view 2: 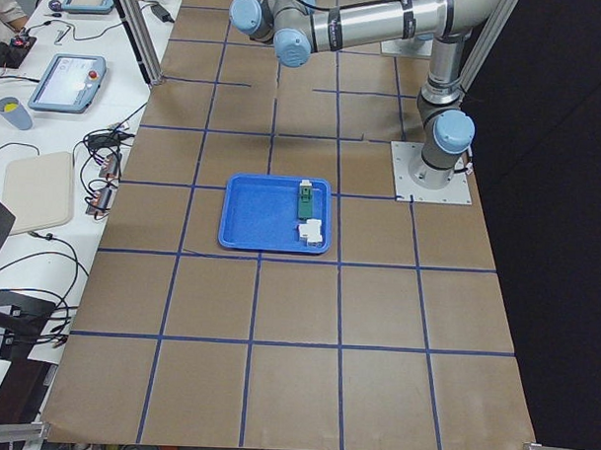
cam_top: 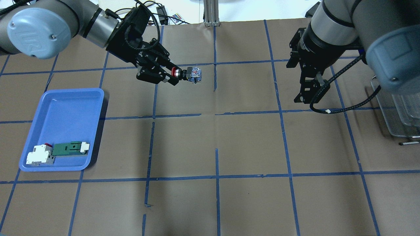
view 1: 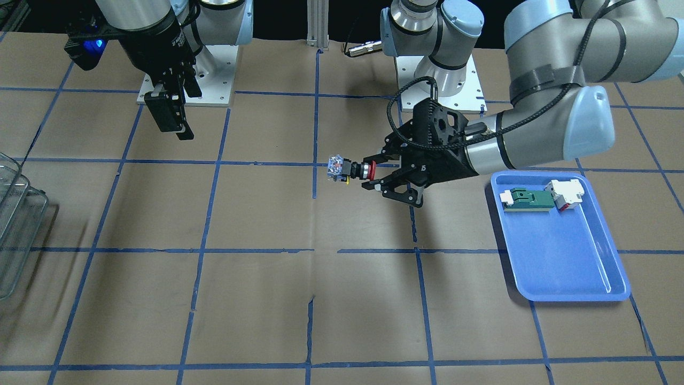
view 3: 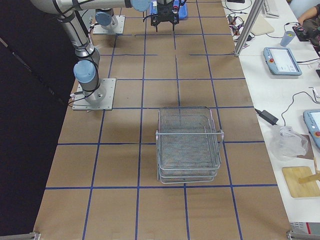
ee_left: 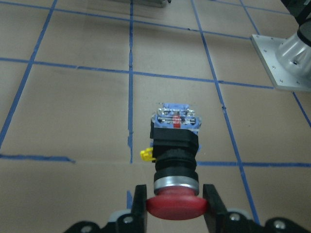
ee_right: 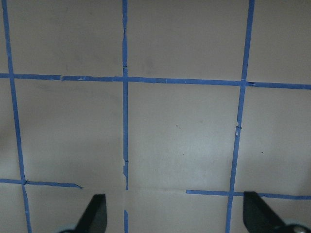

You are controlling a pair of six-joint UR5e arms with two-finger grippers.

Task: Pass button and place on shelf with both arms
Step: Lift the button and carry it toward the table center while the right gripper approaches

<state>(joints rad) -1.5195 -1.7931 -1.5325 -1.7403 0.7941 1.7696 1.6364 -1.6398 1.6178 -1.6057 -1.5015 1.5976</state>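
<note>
From my station I saw the paper-covered table (view 1: 267,299) with its blue tape grid. The left arm (view 1: 539,128) reached in toward the middle, and the right arm (cam_top: 344,26) hung over its own side. The wire shelf (view 3: 189,145) stood at the table's right end, well apart from both arms. The blue tray (cam_top: 62,108) lay on the left side and held a green part (cam_top: 69,148) touching a white block (cam_top: 39,155). The right gripper (ee_right: 177,218) pointed down with its fingers spread wide, gripping nothing. The left gripper (view 1: 371,174) was clamped on the red head of the button (view 1: 347,169). It held the button level above the table near the centre line, its blue-and-clear end pointing toward the right arm's side.
</note>
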